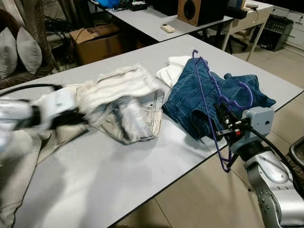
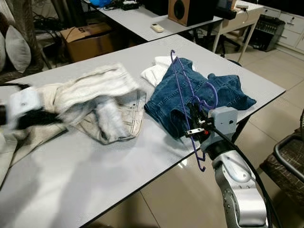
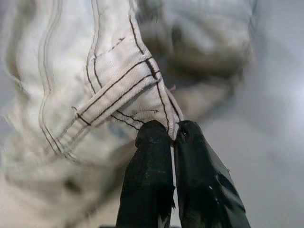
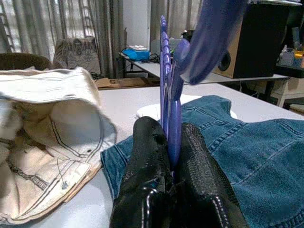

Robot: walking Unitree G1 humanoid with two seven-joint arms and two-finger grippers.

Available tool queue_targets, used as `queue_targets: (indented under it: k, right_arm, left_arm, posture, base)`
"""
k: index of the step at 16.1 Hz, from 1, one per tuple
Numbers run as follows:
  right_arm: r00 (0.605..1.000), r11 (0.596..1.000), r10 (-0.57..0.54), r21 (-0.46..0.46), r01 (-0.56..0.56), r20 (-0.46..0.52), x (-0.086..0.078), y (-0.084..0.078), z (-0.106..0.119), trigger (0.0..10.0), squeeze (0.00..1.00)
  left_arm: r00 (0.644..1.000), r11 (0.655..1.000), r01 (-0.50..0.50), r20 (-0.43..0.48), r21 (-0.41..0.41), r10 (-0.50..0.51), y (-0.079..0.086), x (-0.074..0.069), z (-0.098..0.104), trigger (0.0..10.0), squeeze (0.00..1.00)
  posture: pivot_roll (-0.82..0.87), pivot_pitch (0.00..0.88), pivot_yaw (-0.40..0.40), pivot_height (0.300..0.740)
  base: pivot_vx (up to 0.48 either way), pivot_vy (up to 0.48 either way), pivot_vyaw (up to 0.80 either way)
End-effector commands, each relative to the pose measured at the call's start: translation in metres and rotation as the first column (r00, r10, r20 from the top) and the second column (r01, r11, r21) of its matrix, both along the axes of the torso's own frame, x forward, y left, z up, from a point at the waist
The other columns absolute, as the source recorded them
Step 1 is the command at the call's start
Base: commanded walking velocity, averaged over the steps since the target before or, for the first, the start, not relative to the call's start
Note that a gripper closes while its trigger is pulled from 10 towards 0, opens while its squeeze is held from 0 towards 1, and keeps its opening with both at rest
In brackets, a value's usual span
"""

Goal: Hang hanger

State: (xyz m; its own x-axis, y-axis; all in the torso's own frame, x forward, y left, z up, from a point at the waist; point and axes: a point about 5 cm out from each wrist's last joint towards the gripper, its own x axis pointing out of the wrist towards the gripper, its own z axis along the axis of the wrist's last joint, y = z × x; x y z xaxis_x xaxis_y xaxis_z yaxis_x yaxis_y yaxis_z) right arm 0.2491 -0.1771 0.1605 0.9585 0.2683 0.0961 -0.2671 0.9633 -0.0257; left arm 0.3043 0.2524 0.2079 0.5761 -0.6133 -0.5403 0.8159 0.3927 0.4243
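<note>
A purple plastic hanger stands tilted over the blue jeans at the table's right edge. My right gripper is shut on the hanger, gripping its shoulder beside the hook above the jeans. Cream-white jeans lie crumpled mid-table. My left gripper, blurred at the left of the table, is shut on a stitched edge of the cream jeans. A white cloth lies partly under the blue jeans.
The grey table has bare surface in front. Behind it stand a second table, a cardboard box, a wooden speaker and cushions. Tiled floor lies to the right.
</note>
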Motion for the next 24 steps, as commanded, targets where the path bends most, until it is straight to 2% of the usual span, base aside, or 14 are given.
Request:
queue_targets:
  k: [1,2,5,8,10,14,15,17,18,19,20,21,23,24]
  right_arm:
    - [1.0,1.0,0.012,0.005,-0.012,0.017,0.001,0.002,0.005,10.0,0.0]
    - [1.0,1.0,0.013,0.005,-0.013,0.018,0.001,0.002,0.005,10.0,0.0]
    - [1.0,1.0,0.014,0.003,-0.014,0.019,0.001,0.003,0.006,10.0,0.0]
    - [1.0,1.0,0.013,0.002,-0.013,0.021,0.001,0.003,0.006,10.0,0.0]
    - [1.0,1.0,0.013,0.003,-0.013,0.024,0.001,0.003,0.007,10.0,0.0]
    - [1.0,1.0,0.013,0.004,-0.013,0.026,0.002,0.003,0.007,10.0,0.0]
    - [1.0,1.0,0.014,0.004,-0.015,0.027,0.002,0.004,0.007,10.0,0.0]
    - [0.999,1.0,0.017,0.005,-0.017,0.028,0.003,0.004,0.007,10.0,0.0]
    - [0.999,1.0,0.017,0.005,-0.017,0.028,0.003,0.005,0.007,10.0,0.0]
    - [0.999,1.0,0.018,0.005,-0.018,0.028,0.003,0.004,0.007,10.0,0.0]
    - [0.999,1.0,0.017,0.005,-0.017,0.028,0.003,0.004,0.007,10.0,0.0]
    - [0.999,1.0,0.017,0.005,-0.017,0.028,0.003,0.004,0.007,10.0,0.0]
    - [0.999,1.0,0.015,0.005,-0.015,0.028,0.003,0.004,0.007,10.0,0.0]
    - [0.999,1.0,0.016,0.006,-0.016,0.028,0.003,0.005,0.007,10.0,0.0]
  left_arm:
    - [0.997,1.0,-0.021,0.068,-0.014,0.022,0.0,0.005,0.01,10.0,0.05]
    - [0.995,0.997,-0.032,0.097,-0.066,0.038,-0.004,0.008,0.015,10.0,1.0]
    - [0.994,0.997,-0.026,0.108,-0.078,0.034,-0.006,0.01,0.02,10.0,1.0]
    - [0.985,0.996,-0.024,0.168,-0.089,0.039,-0.013,0.017,0.029,10.0,1.0]
    - [0.976,0.994,-0.027,0.212,-0.103,0.049,-0.029,0.027,0.029,10.0,1.0]
    - [0.953,0.991,-0.049,0.29,-0.127,0.084,-0.044,0.038,0.032,10.0,1.0]
    - [0.947,0.992,-0.038,0.313,-0.12,0.074,-0.05,0.041,0.034,10.0,1.0]
    - [0.944,0.998,-0.021,0.329,-0.056,0.038,-0.06,0.045,0.031,10.0,1.0]
    - [0.942,0.999,-0.02,0.334,-0.034,0.03,-0.065,0.047,0.028,10.0,0.66]
    - [0.941,0.999,-0.01,0.338,-0.036,0.021,-0.072,0.049,0.028,10.0,0.03]
    - [0.94,0.999,0.04,0.34,-0.034,-0.026,-0.084,0.049,0.027,10.0,0.0]
    - [0.94,0.998,0.058,0.339,-0.032,-0.044,-0.088,0.049,0.027,10.0,0.0]
    - [0.932,0.998,0.06,0.357,0.025,-0.065,-0.095,0.052,0.024,10.0,0.0]
    - [0.917,0.997,0.032,0.395,0.065,-0.055,-0.099,0.056,0.023,10.0,0.0]
  posture:
    - [-0.17,0.0,0.054,0.74]
    - [-0.18,0.0,0.055,0.74]
    - [-0.18,0.0,0.061,0.74]
    - [-0.18,0.0,0.062,0.74]
    - [-0.19,0.0,0.067,0.74]
    - [-0.19,0.0,0.066,0.74]
    - [-0.18,0.0,0.064,0.74]
    - [-0.18,0.0,0.064,0.74]
    - [-0.19,0.0,0.064,0.74]
    - [-0.19,0.0,0.064,0.74]
    - [-0.19,0.0,0.064,0.74]
    - [-0.19,0.0,0.064,0.74]
    - [-0.19,0.0,0.065,0.74]
    - [-0.19,0.0,0.064,0.74]
  base:
    - [0.0,0.0,0.0]
    - [0.0,0.0,0.0]
    - [0.0,0.0,0.0]
    - [0.0,0.0,0.0]
    - [0.0,0.0,0.0]
    - [0.0,0.0,0.0]
    - [0.0,0.0,0.0]
    - [0.0,0.0,0.0]
    - [0.0,0.0,0.0]
    - [0.0,0.0,0.0]
    - [0.0,0.0,0.0]
    - [0.0,0.0,0.0]
    - [0.0,0.0,0.0]
    - [0.0,0.0,0.0]
